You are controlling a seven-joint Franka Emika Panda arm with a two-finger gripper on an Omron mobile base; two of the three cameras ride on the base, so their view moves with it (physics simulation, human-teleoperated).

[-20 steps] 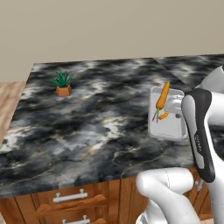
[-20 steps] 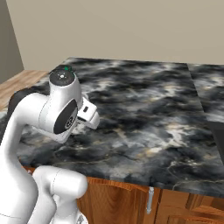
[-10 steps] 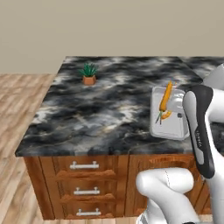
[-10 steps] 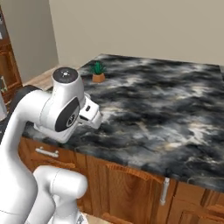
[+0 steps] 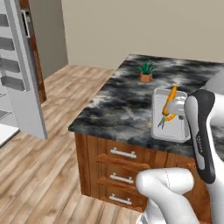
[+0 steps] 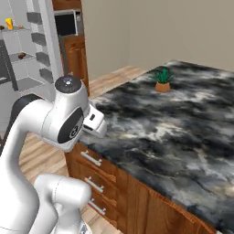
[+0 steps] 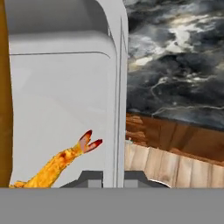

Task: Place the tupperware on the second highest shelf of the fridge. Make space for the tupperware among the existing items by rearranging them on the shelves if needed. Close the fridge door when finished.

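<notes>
Carrying the load toward the open fridge [image 5: 22, 70] appears to be the step in hand, and the layout reads best from the far left of the left base view, well apart from the fingers. There the fridge door [image 5: 27, 74] stands swung out over the wooden floor [image 5: 57, 144], its inner bins showing as grey bars. In the right base view the shelves [image 6: 18, 57] sit in the upper left corner, with a yellow cup [image 6: 9, 23] on a high one and a dark-brown ball [image 6: 21, 56] on the shelf below it. Which panel counts as second highest is too small to settle from here.

Nearer the fingers comes the kitchen island [image 5: 131, 105], dark marbled top over wooden drawers, with a small potted plant [image 5: 146, 72] at its far side.

The tupperware [image 5: 171, 114] is lifted above the island's near edge, not resting on it, judging by the hand view, where the counter and floor lie well below. It is held level by its rim, probably because the thin wall is the only part narrow enough to pinch. In the hand view the gripper [image 7: 113, 177] has its two dark tips drawn together on that upright rim, one tip either side of the wall. The box body spreads away to one side of the fingers, and a fried shrimp lies in it just beside them.
</notes>
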